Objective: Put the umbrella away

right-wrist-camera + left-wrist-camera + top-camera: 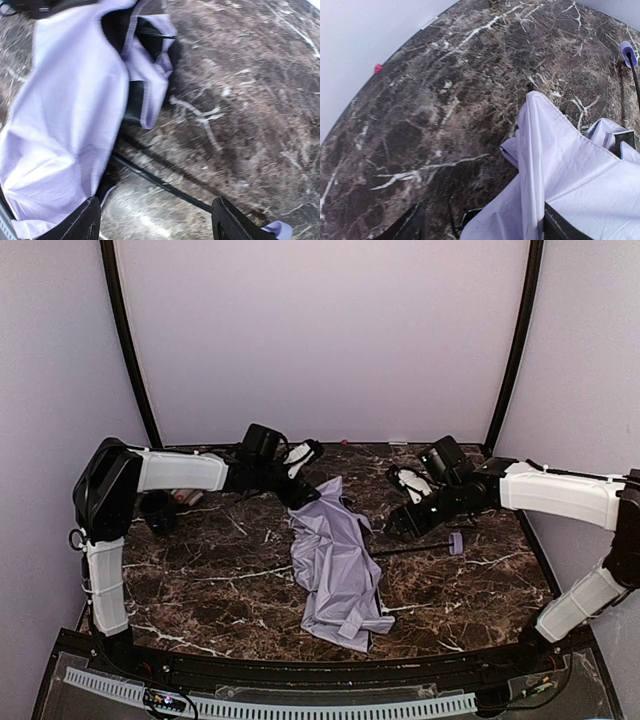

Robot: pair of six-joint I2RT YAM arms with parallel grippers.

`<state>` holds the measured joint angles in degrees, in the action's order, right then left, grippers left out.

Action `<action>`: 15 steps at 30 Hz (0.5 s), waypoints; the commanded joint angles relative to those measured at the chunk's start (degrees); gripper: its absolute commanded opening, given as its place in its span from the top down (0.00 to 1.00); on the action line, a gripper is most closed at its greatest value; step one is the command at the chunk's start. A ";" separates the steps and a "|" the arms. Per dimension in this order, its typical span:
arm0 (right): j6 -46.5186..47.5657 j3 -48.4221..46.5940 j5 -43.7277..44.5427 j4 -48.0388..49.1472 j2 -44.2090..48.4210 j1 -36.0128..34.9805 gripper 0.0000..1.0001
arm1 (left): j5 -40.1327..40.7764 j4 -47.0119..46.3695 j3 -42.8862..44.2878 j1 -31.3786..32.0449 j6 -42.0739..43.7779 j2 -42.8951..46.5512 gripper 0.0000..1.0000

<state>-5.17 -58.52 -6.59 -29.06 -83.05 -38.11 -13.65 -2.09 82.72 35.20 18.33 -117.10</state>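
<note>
Umbrella (338, 565) lies collapsed, lavender canopy (570, 170) crumpled, black shaft (412, 551) bare; both pairs of jaws spread.

Pretty sure this is a robotics lab test booth, not anybody's home or shop. The marble-look table (200, 580) is boxed in by plain pale walls (320, 330) behind it and on both sides, with curved black poles (128, 340) rising from its back corners. A left arm (180, 470) and a right arm (560, 490) are mounted at the table's near edge, and a slotted white strip (270, 705) runs along that same edge.
</note>
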 commanded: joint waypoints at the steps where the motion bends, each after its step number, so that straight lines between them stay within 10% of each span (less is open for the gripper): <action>1: 1.37 -4.16 3.77 -0.44 -3.60 3.91 0.24 | 5.99 3.05 -1.89 -1.20 1.94 11.97 0.22; 5: 2.65 -6.71 1.37 -0.58 -7.49 5.58 0.28 | 5.42 4.28 -7.07 -1.16 0.49 17.71 0.02; 15: 4.10 -1.68 -2.93 1.29 -4.31 3.85 0.27 | 5.61 7.54 -13.66 4.25 -0.45 27.74 0.03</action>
<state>-1.67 -63.29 -8.16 -29.41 -90.39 -33.43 -6.15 2.52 73.49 35.03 18.61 -96.55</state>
